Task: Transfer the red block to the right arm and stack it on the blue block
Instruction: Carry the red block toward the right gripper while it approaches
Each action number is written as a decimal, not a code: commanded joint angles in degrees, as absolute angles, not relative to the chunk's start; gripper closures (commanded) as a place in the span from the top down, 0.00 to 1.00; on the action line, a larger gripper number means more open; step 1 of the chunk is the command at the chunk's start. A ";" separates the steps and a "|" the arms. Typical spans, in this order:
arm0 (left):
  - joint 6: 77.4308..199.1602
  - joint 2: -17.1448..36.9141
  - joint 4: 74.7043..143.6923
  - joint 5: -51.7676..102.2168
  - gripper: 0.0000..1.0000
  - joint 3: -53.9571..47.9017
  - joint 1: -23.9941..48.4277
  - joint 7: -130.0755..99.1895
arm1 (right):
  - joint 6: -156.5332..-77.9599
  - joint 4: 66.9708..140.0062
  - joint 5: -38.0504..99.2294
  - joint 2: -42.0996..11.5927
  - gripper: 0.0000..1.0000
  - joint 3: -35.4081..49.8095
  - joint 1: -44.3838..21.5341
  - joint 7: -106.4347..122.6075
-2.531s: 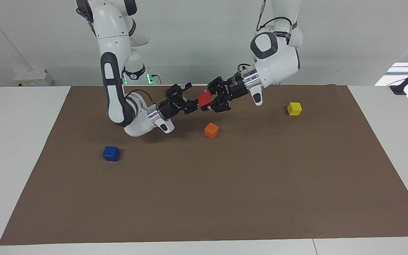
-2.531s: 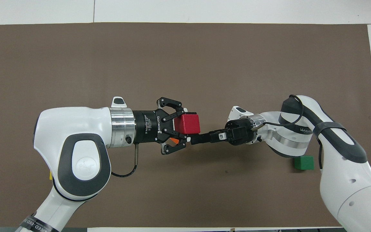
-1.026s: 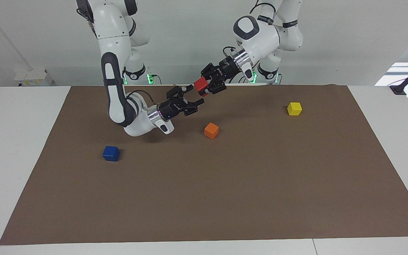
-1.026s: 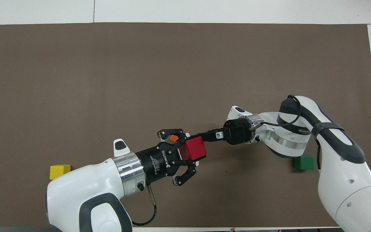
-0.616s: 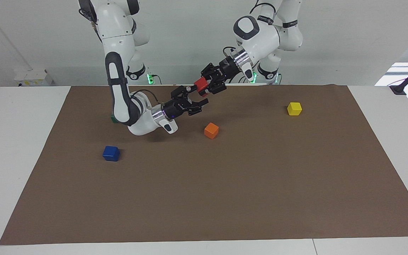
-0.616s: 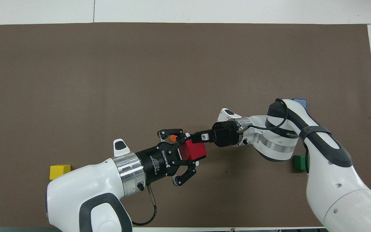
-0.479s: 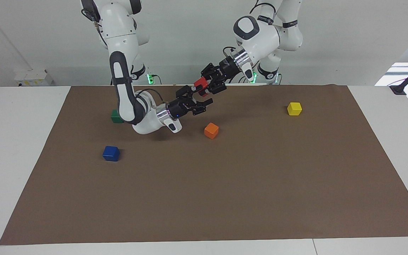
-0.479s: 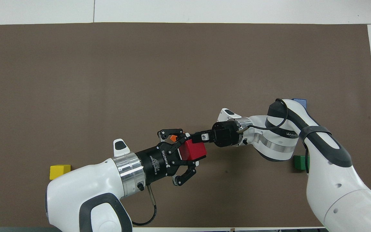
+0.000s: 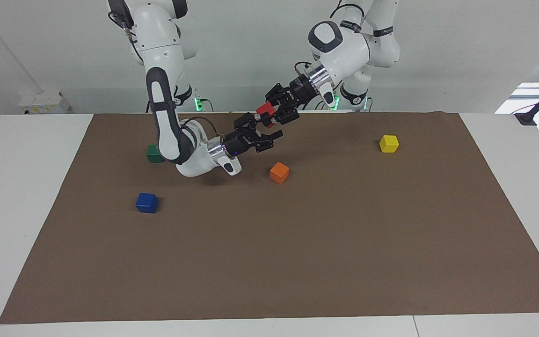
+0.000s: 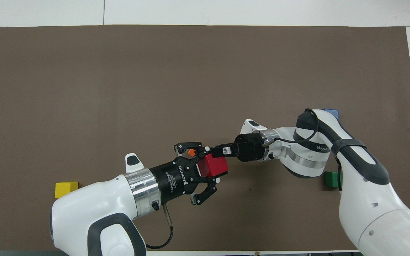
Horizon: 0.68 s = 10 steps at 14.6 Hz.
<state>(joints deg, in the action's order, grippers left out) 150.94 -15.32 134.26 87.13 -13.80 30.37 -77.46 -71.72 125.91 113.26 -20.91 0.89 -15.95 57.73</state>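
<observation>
Right gripper (image 9: 264, 135) now nearer red block (image 9: 264, 110), jaws wide, empty; left gripper (image 9: 269, 116) jaws clamped on it.

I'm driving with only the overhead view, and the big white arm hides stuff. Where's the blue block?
Observer: The blue block sits whole on the brown mat, toward its right side in the overhead view, with nothing on it.
Operator: Is the red one up in the air?
Observer: Yes. The red block is well above the mat, and the left gripper is shut on it.
Operator: Is the other claw open?
Observer: Yes. The right gripper is open just beside the red block, not closed on it.
</observation>
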 commanded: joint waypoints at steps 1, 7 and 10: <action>151.96 -16.17 135.26 88.86 0.00 -13.27 31.29 -76.46 | -72.33 127.26 114.17 -19.16 1.00 1.05 -15.82 58.97; 151.96 -16.17 135.26 88.86 0.00 -13.18 31.29 -76.46 | -71.89 129.98 114.17 -17.32 1.00 0.97 -15.91 60.11; 151.96 -16.17 135.35 88.86 0.00 -13.18 31.20 -76.46 | -71.81 130.69 113.99 -17.23 1.00 1.05 -15.91 60.73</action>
